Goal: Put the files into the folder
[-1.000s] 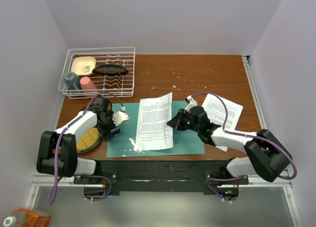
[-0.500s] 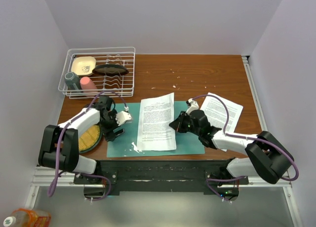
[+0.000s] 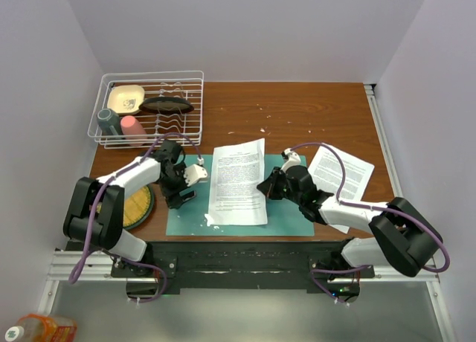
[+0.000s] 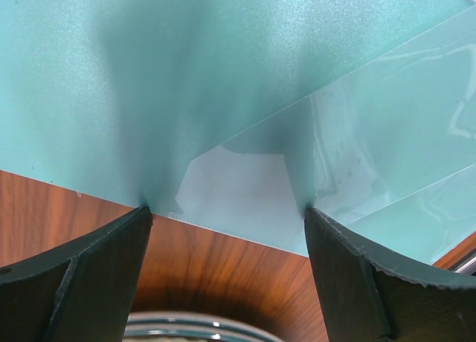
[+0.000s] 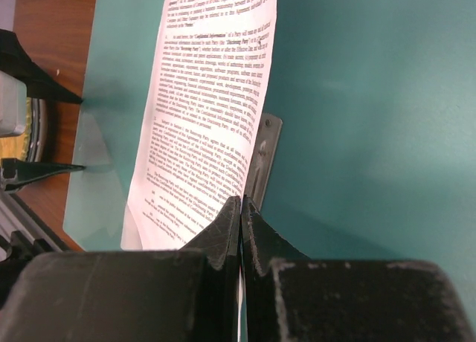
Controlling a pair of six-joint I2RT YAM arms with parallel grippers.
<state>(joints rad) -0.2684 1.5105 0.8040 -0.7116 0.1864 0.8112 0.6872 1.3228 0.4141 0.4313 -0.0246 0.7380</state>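
- From above, the folder (image 3: 286, 212) lies open and flat on the table (image 3: 297, 119) at the near edge, between my two arms. One printed sheet (image 3: 238, 182) lies across its middle and pokes out past its far edge.
- Only the overhead view shows a second sheet (image 3: 343, 175). It lies on the wood just right of the folder, partly under my right arm.
- My right gripper (image 5: 240, 204) has its jaws pressed together on the right edge of the printed sheet. My right wrist camera shows the paper's edge running into the closed tips; from above this is too small to tell.
- That same camera shows the metal clip (image 5: 262, 160) at the folder's spine, peeking out from under the sheet's edge just ahead of my fingertips.
- My left gripper (image 4: 227, 212) has its jaws spread wide, with the folder's left edge lying between the two fingers (image 4: 74, 268). I cannot tell whether they touch the card.
- Both my wrist cameras show a clear pocket (image 4: 387, 149) on the folder's inner face.
- The overhead view shows a plate (image 3: 140, 208) on the table just left of the folder, and a dish rack (image 3: 149, 141) in the far left corner.
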